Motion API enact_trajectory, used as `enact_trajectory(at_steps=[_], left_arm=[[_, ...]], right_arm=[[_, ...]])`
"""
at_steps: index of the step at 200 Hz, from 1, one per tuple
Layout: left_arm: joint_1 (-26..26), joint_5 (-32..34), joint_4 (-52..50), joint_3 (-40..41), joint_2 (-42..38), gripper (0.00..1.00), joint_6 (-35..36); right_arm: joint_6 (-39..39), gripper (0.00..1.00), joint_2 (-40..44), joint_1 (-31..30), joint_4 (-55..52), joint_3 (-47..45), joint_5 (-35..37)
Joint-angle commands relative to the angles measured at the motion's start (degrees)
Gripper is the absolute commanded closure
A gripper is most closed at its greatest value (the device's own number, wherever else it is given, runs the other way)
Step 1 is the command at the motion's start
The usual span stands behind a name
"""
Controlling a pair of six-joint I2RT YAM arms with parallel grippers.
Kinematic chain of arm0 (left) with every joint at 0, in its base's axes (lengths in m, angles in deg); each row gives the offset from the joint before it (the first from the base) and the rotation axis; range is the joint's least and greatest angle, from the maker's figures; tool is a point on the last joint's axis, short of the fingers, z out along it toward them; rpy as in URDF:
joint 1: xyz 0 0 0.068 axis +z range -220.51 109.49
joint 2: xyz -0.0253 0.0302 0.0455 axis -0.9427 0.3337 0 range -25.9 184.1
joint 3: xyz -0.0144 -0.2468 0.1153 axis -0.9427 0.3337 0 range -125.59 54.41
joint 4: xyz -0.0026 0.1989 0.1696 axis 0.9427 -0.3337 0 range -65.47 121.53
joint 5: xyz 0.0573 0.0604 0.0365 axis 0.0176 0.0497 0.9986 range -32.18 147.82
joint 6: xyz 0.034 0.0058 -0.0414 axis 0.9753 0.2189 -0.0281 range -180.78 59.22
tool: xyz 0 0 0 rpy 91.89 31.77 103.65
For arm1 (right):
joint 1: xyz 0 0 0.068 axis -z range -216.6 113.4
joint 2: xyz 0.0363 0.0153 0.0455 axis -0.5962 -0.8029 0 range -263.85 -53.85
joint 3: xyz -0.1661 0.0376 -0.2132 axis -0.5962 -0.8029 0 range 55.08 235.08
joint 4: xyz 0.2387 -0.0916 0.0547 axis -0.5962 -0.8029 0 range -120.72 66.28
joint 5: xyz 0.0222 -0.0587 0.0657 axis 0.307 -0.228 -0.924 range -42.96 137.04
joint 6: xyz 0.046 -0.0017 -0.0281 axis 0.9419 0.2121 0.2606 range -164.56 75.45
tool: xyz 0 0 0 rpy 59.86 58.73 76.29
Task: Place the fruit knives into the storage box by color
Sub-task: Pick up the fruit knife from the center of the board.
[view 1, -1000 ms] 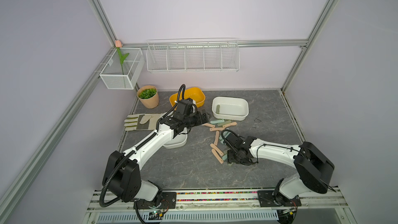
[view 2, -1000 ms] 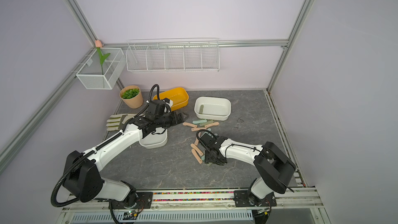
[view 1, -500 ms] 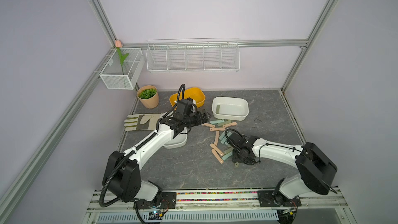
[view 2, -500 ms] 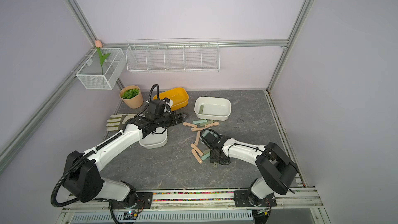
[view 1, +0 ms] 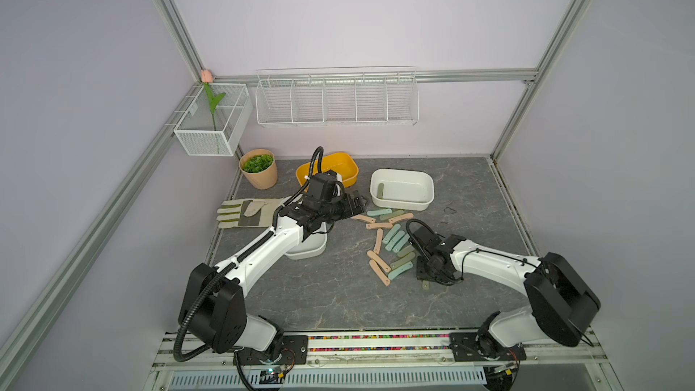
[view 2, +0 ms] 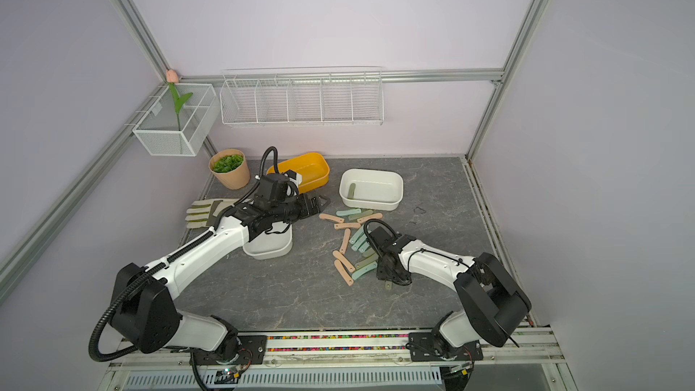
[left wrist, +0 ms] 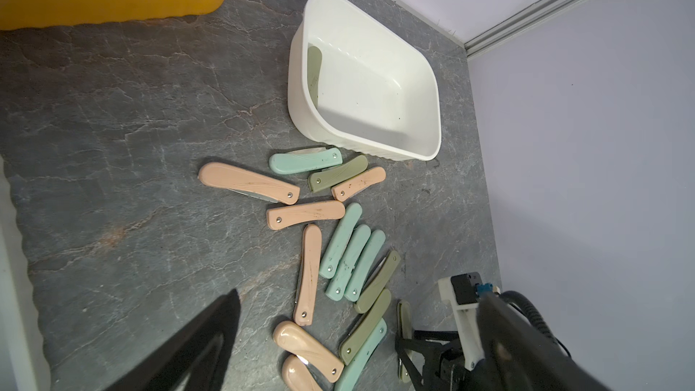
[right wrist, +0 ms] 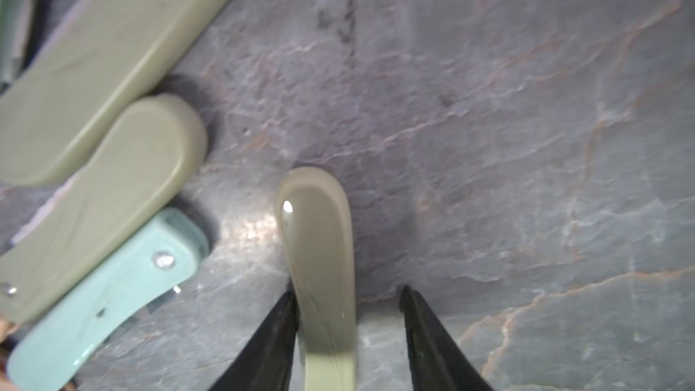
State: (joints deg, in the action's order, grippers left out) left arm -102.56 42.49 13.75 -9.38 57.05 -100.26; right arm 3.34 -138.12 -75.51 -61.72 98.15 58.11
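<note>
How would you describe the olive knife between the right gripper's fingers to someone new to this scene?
On the grey table, find the knives scattered before the rear white box. At their near edge the right gripper straddles one olive knife. Unlike the other olive ones, it sits alone, touching no neighbour.

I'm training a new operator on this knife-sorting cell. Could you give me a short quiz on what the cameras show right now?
1. True or false: the white box near the back wall holds a single olive knife.
2. The right gripper has a knife between its jaws. Its colour is: A peach, B mint, C olive.
3. Which gripper hangs wide open with nothing in it?
Key: 1 true; 2 C; 3 the left gripper.
</note>
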Motion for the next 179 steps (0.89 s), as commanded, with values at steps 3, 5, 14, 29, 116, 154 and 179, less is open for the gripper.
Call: enact_trajectory(at_steps=[3,5,14,29,116,154,179], left_arm=[[-0.1,-0.3,1.0,0.4,-0.2,0.01,-0.7],[-0.1,-0.3,1.1,0.4,-0.2,0.01,-0.6],[-0.1,-0.2,1.0,0.6,-0.2,0.01,-0.6],[-0.1,-0.2,0.9,0.5,-0.4,0.01,-0.6],[-0.1,0.2,0.7,0.3,-0.1,0.01,-0.3],[-0.1,0.1,0.8,0.2,0.2,0.01,-0.5],[-0.2,0.1,1.0,0.1,0.6,0.01,-0.4]], right_arm=[[-2.0,0.50,-1.6,2.0,-1.4,-1.5,0.9],[-2.0,0.50,-1.8,2.1,-1.3,-1.4,0.8],[-2.2,0.51,-2.2,2.4,-0.7,-0.9,0.4],[-2.3,0.51,-3.2,2.5,-0.1,0.3,-0.2],[-2.7,0.56,-8.4,2.5,1.9,3.0,-1.5],[-2.6,0.59,-9.2,2.5,1.6,2.9,-0.1],[-2.8,0.62,-9.7,2.5,1.5,3.3,0.4]])
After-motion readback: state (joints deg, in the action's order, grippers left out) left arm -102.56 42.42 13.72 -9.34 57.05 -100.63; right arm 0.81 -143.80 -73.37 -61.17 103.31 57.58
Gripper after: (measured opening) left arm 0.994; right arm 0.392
